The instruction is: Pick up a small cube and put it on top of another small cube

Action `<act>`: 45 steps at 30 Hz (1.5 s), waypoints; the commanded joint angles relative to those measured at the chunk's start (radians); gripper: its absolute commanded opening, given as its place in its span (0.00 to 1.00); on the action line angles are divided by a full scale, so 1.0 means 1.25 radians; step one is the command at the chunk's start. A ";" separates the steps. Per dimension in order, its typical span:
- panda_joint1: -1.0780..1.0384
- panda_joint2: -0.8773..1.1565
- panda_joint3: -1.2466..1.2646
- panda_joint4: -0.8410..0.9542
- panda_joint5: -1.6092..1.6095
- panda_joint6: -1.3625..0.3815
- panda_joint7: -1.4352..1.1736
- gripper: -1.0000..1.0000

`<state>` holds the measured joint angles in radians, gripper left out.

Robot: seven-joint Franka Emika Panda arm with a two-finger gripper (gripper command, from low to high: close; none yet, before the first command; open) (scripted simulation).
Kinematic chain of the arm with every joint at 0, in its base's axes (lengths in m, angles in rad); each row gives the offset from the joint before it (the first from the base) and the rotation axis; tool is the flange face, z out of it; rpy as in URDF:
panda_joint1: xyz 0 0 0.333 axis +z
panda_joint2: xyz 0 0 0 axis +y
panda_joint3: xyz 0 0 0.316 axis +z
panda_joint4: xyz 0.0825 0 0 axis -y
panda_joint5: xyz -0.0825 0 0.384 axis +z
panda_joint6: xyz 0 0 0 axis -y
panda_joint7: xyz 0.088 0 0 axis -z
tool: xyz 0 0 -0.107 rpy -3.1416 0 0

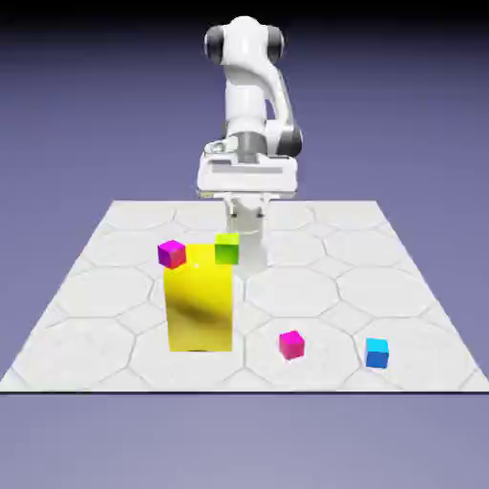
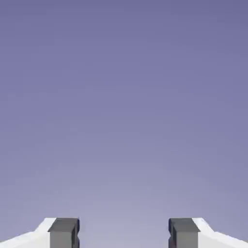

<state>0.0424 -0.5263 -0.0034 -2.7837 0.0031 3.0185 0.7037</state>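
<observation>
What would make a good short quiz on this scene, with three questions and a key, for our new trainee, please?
1. True or false: the blue cube rests on top of the lime-green cube.

2. Multiple choice: which cube is nearest the blue cube in the exterior view?
A) the lime-green cube
B) the magenta cube on the table
C) the purple-magenta cube by the yellow block's top

3. Fill in the blank: in the hand view, the tool stands ____, with only the plain backdrop between its tips.

Key: 1. False; 2. B; 3. open
</observation>
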 commanded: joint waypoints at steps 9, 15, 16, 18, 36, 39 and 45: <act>0.181 0.261 -0.021 0.157 0.019 -0.111 -0.223 0.50; 0.302 0.435 -0.034 0.261 0.031 -0.184 -0.372 0.50; 0.322 0.464 -0.037 0.279 0.033 -0.197 -0.396 0.50; 0.363 0.522 -0.041 0.314 0.037 -0.221 -0.446 0.50; 0.504 0.817 -0.048 0.461 0.062 -0.251 -0.637 0.00; 0.509 0.731 -0.059 0.441 0.051 -0.317 -0.637 0.00; 0.428 0.557 -0.089 0.384 0.013 -0.433 -0.805 0.00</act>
<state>0.5783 0.1694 -0.1147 -2.3037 0.0205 2.4760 -0.3035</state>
